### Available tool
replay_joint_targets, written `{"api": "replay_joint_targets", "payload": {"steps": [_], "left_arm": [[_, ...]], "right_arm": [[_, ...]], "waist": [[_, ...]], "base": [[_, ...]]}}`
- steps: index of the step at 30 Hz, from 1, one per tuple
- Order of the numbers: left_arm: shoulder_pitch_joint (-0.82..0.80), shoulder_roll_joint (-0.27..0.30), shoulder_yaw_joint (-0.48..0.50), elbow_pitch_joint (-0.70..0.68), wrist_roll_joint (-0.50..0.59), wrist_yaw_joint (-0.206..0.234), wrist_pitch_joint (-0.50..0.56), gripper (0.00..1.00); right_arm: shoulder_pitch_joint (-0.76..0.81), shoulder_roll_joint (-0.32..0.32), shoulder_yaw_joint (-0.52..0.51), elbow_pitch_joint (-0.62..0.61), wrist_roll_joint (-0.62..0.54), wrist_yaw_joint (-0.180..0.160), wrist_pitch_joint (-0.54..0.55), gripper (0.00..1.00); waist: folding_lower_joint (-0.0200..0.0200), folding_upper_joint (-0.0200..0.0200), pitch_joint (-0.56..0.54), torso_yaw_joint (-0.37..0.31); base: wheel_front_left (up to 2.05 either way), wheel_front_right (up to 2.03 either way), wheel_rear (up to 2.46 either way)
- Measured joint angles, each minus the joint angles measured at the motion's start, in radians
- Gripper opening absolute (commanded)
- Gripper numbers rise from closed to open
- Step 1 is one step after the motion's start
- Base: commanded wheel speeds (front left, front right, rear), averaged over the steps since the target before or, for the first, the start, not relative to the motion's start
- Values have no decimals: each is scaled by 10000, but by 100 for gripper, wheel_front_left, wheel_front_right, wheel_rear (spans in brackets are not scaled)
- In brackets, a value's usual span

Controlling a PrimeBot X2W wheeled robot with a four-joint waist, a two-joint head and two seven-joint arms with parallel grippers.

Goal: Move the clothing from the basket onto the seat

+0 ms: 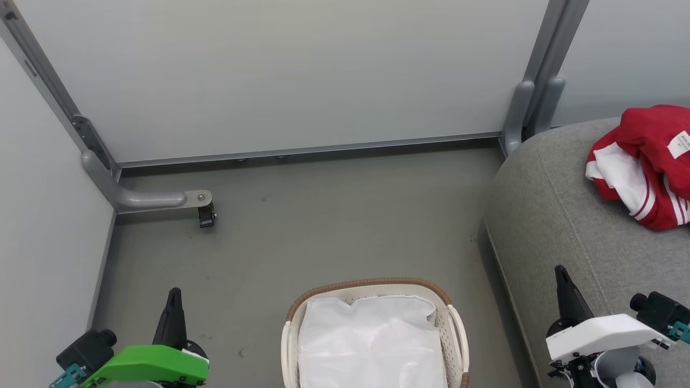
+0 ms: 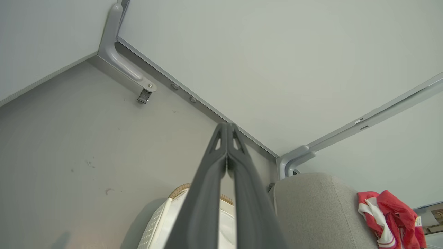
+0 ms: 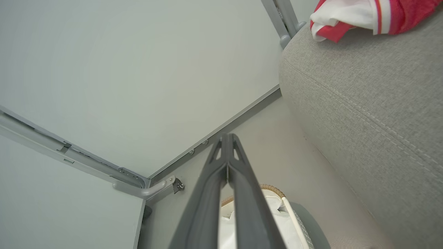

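- Green-housed, the left claw (image 1: 174, 302) is seen at the lower left above the floor (image 1: 323, 226). It is closed tight, with nothing clamped in it.
- One grey bracket foot (image 1: 156, 200), ending in one small black caster (image 1: 206, 216), is fixed at the left corner of the pale partition panels (image 1: 296, 70).
- One basket (image 1: 372, 282) is set on the floor at the bottom centre, with one white sheet lining (image 1: 372, 339) laid inside it.
- One seat (image 1: 555, 215) is found to the right of the basket, near it but apart.
- One heap of clothing (image 1: 647, 167) is laid on the seat towards the right edge. It is red with white panels and stripes, and one white label (image 1: 680, 143) is shown. The number of garments in the heap cannot be told.
- White-housed, the right claw (image 1: 561, 275) is held at the lower right over the seat's front. It is closed together and nothing is gripped.
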Motion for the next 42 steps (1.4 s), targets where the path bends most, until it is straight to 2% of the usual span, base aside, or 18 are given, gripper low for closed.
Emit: {"api": "replay_joint_targets", "payload": {"steps": [24,42], "left_arm": [[-281,0,483,-219,-2702,-73,759,0],[-432,0,773,-372,-4307,-77,1231,0]], "right_arm": [[-210,-19,-234,-35,2964,0,777,0],[-351,-36,-382,-61,4769,-2,1218,0]], "waist": [[0,0,8,-177],[0,0,13,-309]], "base": [[0,0,0],[0,0,0]]}}
